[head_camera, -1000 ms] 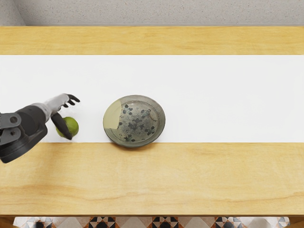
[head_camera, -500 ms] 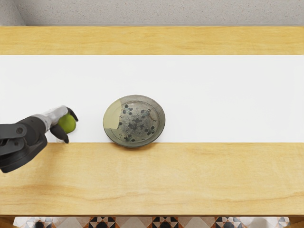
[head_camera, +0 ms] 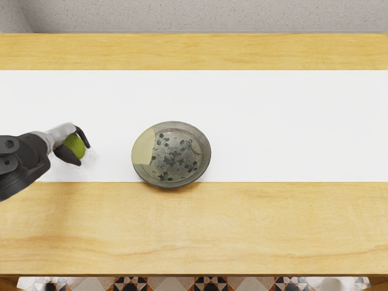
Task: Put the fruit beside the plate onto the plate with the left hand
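Green fruit (head_camera: 74, 146): grasped in left hand (head_camera: 65, 144), dark fingers (head_camera: 82, 137) curled around it, over white runner (head_camera: 273, 121). Patterned plate (head_camera: 171, 154) to its right, apart; runner surface lies between. Wooden table (head_camera: 194, 224) underneath.

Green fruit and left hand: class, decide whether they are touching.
Touching. In the head view the fingers of the left hand curl against the green fruit on two sides, no gap visible, left of the plate.

Lime (head_camera: 73, 145) in left-hand fingers (head_camera: 80, 136)
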{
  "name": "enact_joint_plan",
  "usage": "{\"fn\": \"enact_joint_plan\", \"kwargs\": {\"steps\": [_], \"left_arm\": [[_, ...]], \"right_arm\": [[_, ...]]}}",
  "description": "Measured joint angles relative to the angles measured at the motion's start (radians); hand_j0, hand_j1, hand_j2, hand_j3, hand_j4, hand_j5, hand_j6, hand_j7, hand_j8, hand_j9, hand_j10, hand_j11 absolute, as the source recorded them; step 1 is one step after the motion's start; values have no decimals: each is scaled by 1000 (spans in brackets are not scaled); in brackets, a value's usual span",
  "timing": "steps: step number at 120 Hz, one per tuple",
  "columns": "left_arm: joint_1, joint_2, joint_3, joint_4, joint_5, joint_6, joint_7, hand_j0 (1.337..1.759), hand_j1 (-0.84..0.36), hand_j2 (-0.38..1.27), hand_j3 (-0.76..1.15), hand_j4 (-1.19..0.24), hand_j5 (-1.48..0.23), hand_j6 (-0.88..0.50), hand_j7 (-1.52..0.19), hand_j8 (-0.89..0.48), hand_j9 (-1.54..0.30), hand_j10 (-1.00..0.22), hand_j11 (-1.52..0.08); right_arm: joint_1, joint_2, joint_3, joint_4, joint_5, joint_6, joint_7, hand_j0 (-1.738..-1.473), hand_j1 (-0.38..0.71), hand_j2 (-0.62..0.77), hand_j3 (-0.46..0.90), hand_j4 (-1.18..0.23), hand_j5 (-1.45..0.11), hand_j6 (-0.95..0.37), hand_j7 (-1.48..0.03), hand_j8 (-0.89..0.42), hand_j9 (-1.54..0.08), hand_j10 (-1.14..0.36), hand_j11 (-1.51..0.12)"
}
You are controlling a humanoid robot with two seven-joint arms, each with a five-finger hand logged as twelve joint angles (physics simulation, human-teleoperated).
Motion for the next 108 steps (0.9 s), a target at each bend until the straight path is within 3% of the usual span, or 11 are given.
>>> {"fn": "enact_joint_plan", "kwargs": {"steps": [10, 21, 36, 44, 61, 90, 93, 108], "left_arm": [[-61, 9, 1, -11, -33, -22, 2, 1635, -347, 81, 45, -546, -1065, -262, -972, -255, -991, -520, -958], [-147, 20, -14, -22, -95, -71, 4, 1629, -343, 71, 29, -580, -1071, -283, -1045, -270, -1078, -473, -1069], [-162, 20, -113, -31, -225, -197, 5, 1625, -343, 88, 16, -613, -1104, -252, -1110, -220, -1139, -446, -1153], [-210, 9, -162, -32, -296, -251, 5, 1624, -355, 118, 11, -613, -1119, -245, -1131, -215, -1161, -450, -1179], [-276, -107, -207, -32, -407, -301, 6, 1616, -390, 136, 6, -585, -1129, -221, -1153, -185, -1193, -438, -1232], [-267, -224, -225, -22, -484, -303, 7, 1611, -377, 110, 2, -595, -1130, -231, -1167, -191, -1210, -473, -1257], [-264, -225, -224, -22, -490, -303, 6, 1612, -392, 191, 2, -598, -1114, -226, -1156, -175, -1208, -471, -1255], [-260, -225, -222, -18, -504, -306, 3, 1620, -369, 224, 1, -599, -1157, -215, -1178, -216, -1214, -467, -1248]], "right_arm": [[0, 0, 0, 0, 0, 0, 0, -1658, -323, -4, 0, -23, -29, -23, -29, -23, -29, -22, -29], [0, 0, 0, 0, 0, 0, 0, -1658, -323, -4, 0, -22, -29, -23, -29, -22, -29, -22, -29], [0, 0, 0, 0, 0, 0, 0, -1658, -323, -4, 0, -22, -29, -23, -29, -22, -29, -22, -29], [1, 0, 0, 0, 0, 0, 0, -1658, -323, -4, 0, -22, -29, -23, -29, -22, -29, -22, -29], [1, 0, 0, 1, 0, 0, 0, -1658, -323, -4, 0, -22, -29, -23, -29, -23, -29, -22, -29], [1, 0, -1, 1, 0, 0, 1, -1658, -323, -4, 0, -22, -29, -23, -29, -23, -29, -22, -29], [1, 0, -1, 1, 0, 0, 1, -1658, -323, -4, 0, -22, -29, -23, -29, -23, -29, -22, -29], [2, 0, -1, 1, 0, 0, 1, -1658, -323, -4, 0, -22, -29, -23, -29, -23, -29, -22, -29]]}}
